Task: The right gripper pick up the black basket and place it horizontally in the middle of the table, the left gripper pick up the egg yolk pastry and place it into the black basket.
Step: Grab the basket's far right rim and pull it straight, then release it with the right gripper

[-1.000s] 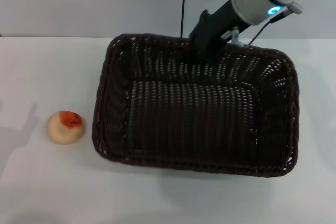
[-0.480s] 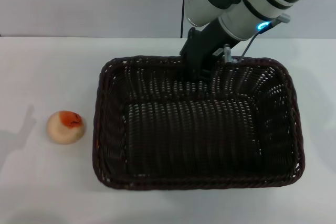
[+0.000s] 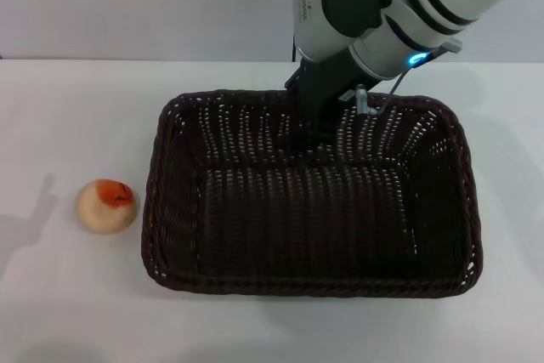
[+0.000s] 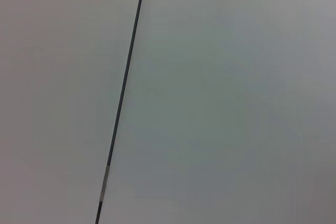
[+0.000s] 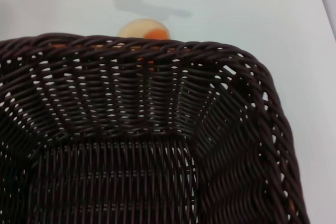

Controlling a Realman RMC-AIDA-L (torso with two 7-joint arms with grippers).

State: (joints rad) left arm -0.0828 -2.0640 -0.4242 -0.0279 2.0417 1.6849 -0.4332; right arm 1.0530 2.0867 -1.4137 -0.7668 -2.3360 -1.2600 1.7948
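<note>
The black basket (image 3: 310, 210) lies flat and horizontal in the middle of the white table (image 3: 76, 108). My right gripper (image 3: 316, 129) reaches down from the far side and is opening at the basket's far rim, near its middle. The egg yolk pastry (image 3: 106, 205) sits on the table just left of the basket, apart from it. The right wrist view looks along the inside of the basket (image 5: 157, 129), and the pastry (image 5: 144, 29) shows beyond the basket's end rim. My left gripper is out of view; its wrist view shows only a plain grey surface.
A thin dark seam runs between the wall panels behind the table by the right arm. A dark line (image 4: 123, 98) crosses the left wrist view. Bare table lies left of the pastry and in front of the basket.
The basket has turned from a skewed, tilted pose to level and horizontal, and has shifted a little to the left. My right arm moved left with its rim. The pastry has not moved.
</note>
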